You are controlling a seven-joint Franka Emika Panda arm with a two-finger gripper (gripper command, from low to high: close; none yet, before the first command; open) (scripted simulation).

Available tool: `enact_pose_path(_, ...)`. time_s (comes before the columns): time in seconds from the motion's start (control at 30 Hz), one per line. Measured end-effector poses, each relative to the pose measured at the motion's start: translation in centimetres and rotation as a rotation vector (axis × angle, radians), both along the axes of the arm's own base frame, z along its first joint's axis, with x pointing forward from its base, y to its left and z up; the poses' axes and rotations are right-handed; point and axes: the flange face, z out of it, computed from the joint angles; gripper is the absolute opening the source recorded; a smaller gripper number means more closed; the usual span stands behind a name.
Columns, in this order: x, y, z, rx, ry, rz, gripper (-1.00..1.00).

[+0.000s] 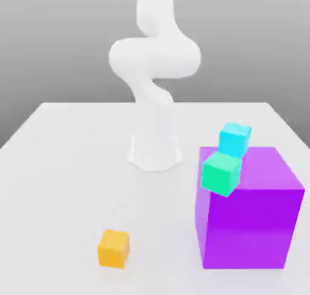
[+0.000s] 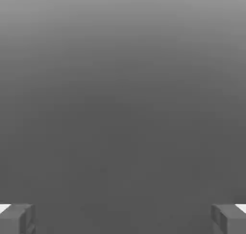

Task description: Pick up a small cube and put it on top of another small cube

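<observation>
My gripper (image 2: 123, 218) is open, its two grey fingertips (image 2: 17, 219) standing far apart with nothing between them; beyond them is plain grey background. In the exterior view the white arm (image 1: 152, 57) rises from its base (image 1: 155, 151) and leaves the picture at the top. A little orange cube (image 1: 114, 248) lies on the white table near the front. A little green cube (image 1: 221, 172) sits tilted at the upper left edge of the large purple cube (image 1: 251, 218). A little cyan cube (image 1: 234, 139) is just above and behind the green one; whether they touch I cannot tell.
The white table (image 1: 66, 185) stretches across the exterior view, with its far edge behind the arm's base. The large purple cube takes up the front of the exterior view's right.
</observation>
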Motion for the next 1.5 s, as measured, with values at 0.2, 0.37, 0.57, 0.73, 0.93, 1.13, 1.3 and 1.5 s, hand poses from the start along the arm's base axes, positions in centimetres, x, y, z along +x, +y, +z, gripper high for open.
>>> enact_pose_path(0.2,1.3,1.2,-1.9,-0.018,0.028,0.106,0.00)
enact_pose_path(0.37,3.3,4.4,-5.9,-0.057,0.072,0.314,0.00)
enact_pose_path(0.57,3.3,4.4,-5.9,-0.057,0.072,0.314,0.00)
enact_pose_path(0.73,4.5,11.7,-14.2,-0.150,0.132,0.711,0.00)
enact_pose_path(0.93,3.2,22.3,-26.6,-0.310,0.190,1.285,0.00)
enact_pose_path(1.13,-1.2,28.8,-35.5,-0.462,0.196,1.702,0.00)
enact_pose_path(1.3,-5.2,31.6,-40.0,-0.575,0.177,1.948,0.00)
enact_pose_path(1.5,-9.6,33.2,-44.4,-0.728,0.141,2.218,0.00)
